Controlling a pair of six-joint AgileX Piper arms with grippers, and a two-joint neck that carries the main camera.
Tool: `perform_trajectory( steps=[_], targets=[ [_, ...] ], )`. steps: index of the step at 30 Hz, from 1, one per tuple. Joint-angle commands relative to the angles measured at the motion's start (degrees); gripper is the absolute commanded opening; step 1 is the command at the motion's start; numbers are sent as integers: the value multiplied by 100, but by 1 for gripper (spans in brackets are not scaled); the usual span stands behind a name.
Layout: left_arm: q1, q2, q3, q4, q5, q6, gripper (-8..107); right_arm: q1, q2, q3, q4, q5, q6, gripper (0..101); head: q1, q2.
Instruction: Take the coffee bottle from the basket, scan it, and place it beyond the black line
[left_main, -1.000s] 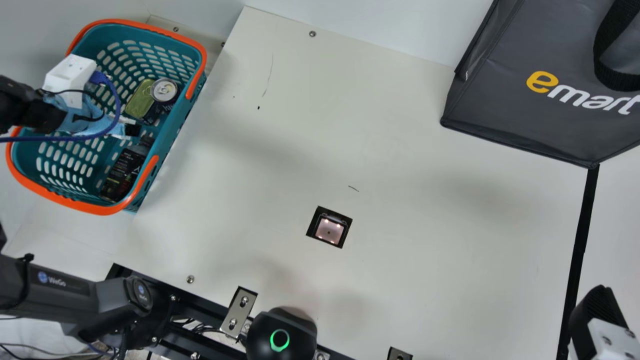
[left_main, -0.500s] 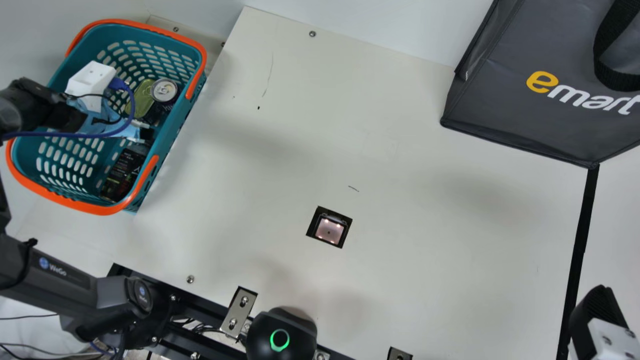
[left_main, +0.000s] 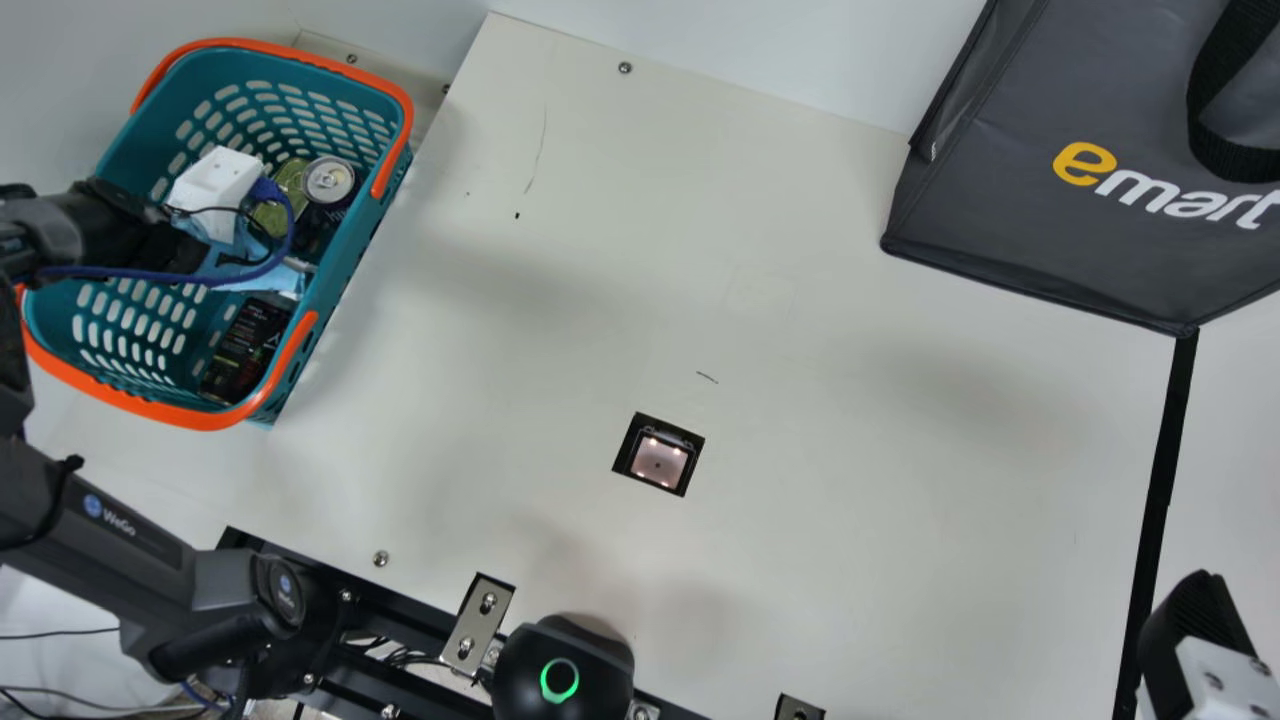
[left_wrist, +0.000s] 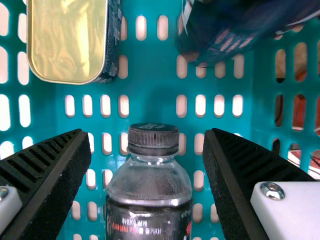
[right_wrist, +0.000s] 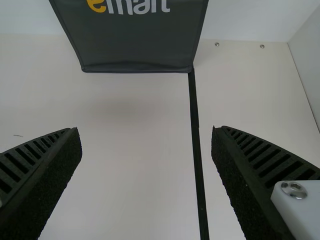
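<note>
Left gripper (left_main: 272, 277) down inside the teal basket (left_main: 155, 120), fingers spread wide, one on each side of the bottle's cap and shoulder with space at both; nothing held. Coffee bottle (left_wrist: 150, 192): in the basket, black ribbed cap, clear rounded shoulder, dark contents, black label with white and red lettering. Its lower part is cut off by the left wrist view's edge; in the main view the cap end is hidden beneath the gripper's pale-blue wrapping. Flat or leaning, cannot tell. Near it in the basket, a gold-topped tin (left_wrist: 67, 40) and a dark can (left_main: 328, 181), the can's side print blurred in the wrist view. Farther out, scanner window (left_main: 659, 460) set in the cream table (left_main: 850, 500); then the black line (left_main: 1165, 470), and a grey bag (left_main: 1020, 220), cropped at the main view's edge. Right gripper (left_main: 1200, 620) partly cut off there, fingers well apart, holding nothing.
</note>
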Motion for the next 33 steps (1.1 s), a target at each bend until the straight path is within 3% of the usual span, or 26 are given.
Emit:
perform_trajectory(
  steps=[1, 23, 33],
  targets=[
    [-30, 61, 9, -53, -68, 20, 90, 0, 0, 0, 0, 0, 0, 91, -96, 14],
    [-219, 663, -9, -384, -640, 212, 90, 0, 0, 0, 0, 0, 0, 91, -96, 14],
    [-247, 667, -28, -485, -659, 351, 23, 0, 0, 0, 0, 0, 0, 91, -96, 14]
  ],
)
